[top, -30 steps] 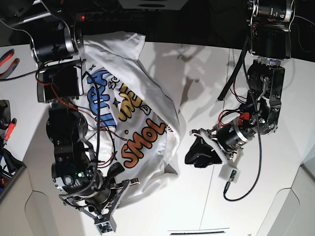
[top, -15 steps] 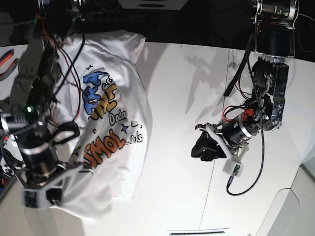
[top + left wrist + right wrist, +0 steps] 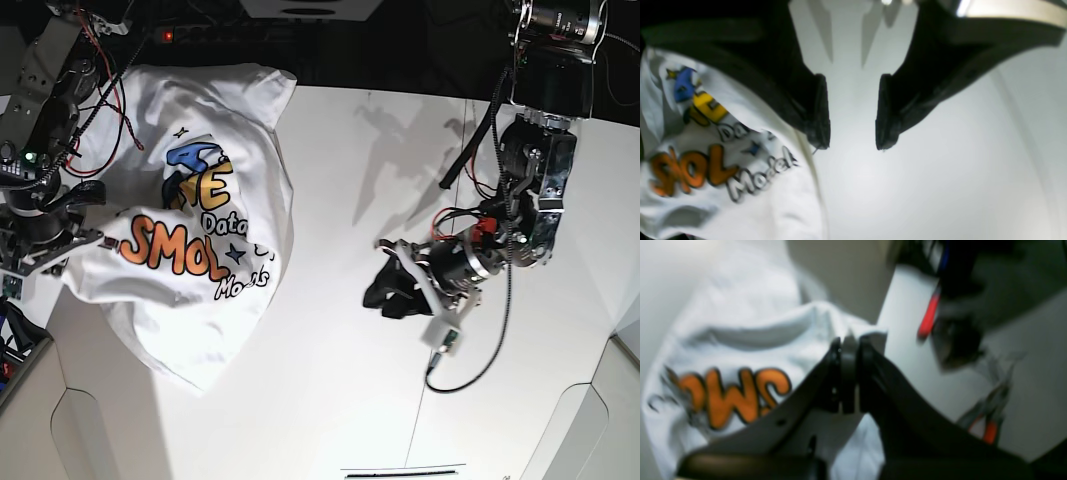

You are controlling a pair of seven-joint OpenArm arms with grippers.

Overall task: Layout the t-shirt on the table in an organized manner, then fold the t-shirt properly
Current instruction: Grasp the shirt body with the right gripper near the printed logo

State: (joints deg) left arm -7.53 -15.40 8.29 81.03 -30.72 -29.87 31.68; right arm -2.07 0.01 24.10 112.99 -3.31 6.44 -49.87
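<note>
The white t-shirt (image 3: 205, 200) with its colourful print lies bunched on the left part of the table (image 3: 340, 180), print facing up. My right gripper (image 3: 92, 238) is at the shirt's left edge. In the right wrist view the right gripper (image 3: 848, 346) is shut on a fold of the t-shirt (image 3: 750, 330). My left gripper (image 3: 385, 290) hovers over bare table to the right of the shirt. Seen from the left wrist, the left gripper (image 3: 852, 143) is open with nothing between its fingers, and the t-shirt (image 3: 723, 160) lies just to its left.
Red-handled pliers (image 3: 987, 426) and another red-handled tool (image 3: 928, 316) lie on the table beyond the shirt's edge. A thin dark seam (image 3: 440, 300) crosses the table near the left gripper. A dark strip (image 3: 200, 35) runs behind the table's back edge.
The right arm has swung away from the front edge to the left side, dragging the shirt leftward so the print now reads across. The left gripper shifted slightly left and stayed open.
</note>
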